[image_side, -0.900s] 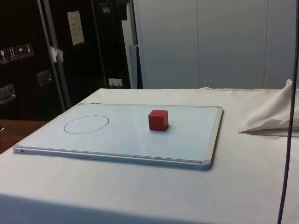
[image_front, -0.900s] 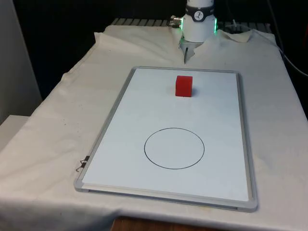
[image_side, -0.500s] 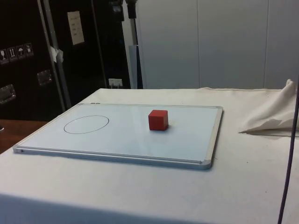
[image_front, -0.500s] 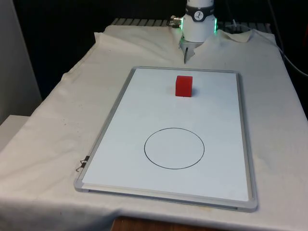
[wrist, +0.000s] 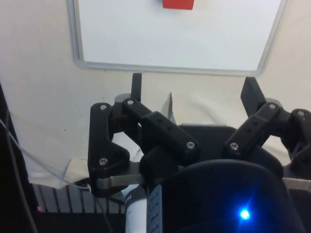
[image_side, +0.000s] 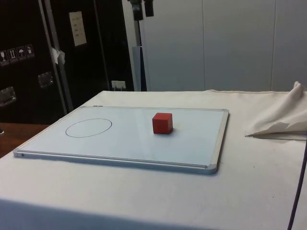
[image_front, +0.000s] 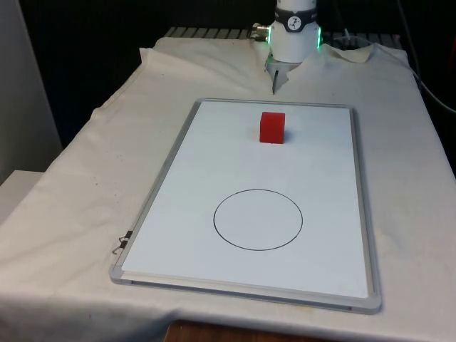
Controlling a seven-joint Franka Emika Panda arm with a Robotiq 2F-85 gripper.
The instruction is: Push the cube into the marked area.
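Circle (image_front: 258, 220): drawn marked area on the whiteboard (image_front: 178, 206), at its near end, unoccupied.
Cube (image_front: 272, 127): red block on the board's far half, well apart from the circle; likely light, rigid, sliding easily on the slick surface.
Contact: best pushed square on its far face.
Gripper (wrist: 194, 92): high above the board's far edge, jaws spread wide, holding nothing.

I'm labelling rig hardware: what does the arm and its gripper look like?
The arm is white and cylindrical, with a black band and green lights near its base. The gripper is black, with two jointed linkage fingers fastened by silver screws.
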